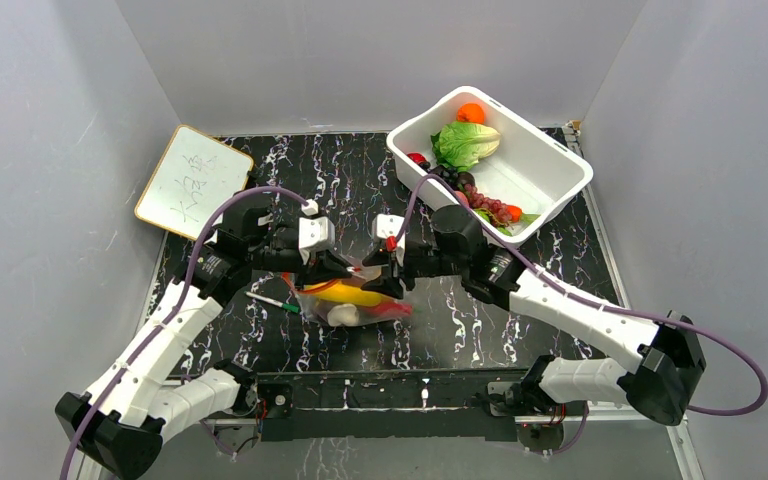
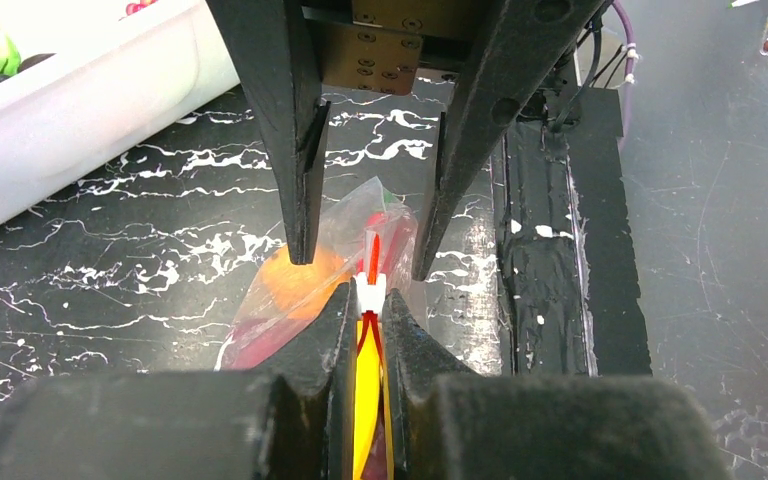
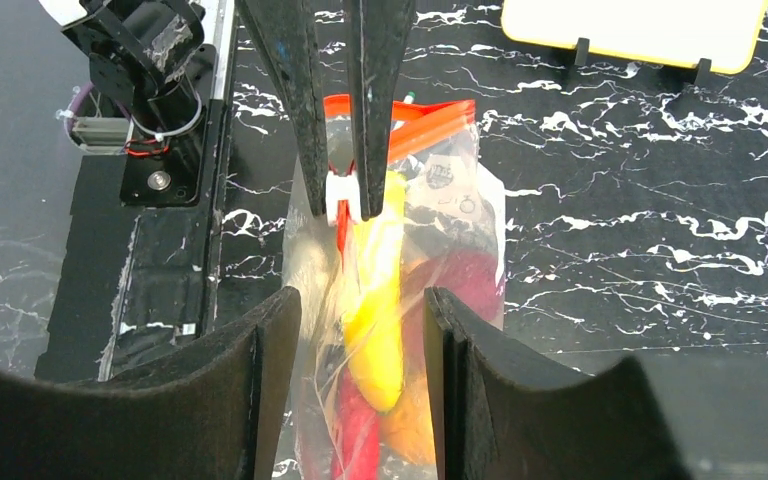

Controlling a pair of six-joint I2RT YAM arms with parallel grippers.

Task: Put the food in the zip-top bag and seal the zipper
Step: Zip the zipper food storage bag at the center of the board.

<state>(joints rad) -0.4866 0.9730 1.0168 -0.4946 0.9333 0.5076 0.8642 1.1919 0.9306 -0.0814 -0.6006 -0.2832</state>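
Some food (image 3: 375,320) is in the zip-top bag (image 1: 355,300), mid-desk nr the near edge. My left gripper (image 2: 368,298) pinches the zipper (image 3: 430,112) at its white slider (image 3: 343,195). My right gripper (image 3: 360,295) is spread astride the bag. Seal looks unfinished imo. More veg sits in the tub (image 1: 550,150), far-right corner.

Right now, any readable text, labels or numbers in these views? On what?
No text can be read.
whiteboard: dark handwriting, too small to read.
zip-top bag: small dark printed marks below the zipper, too blurred to read.
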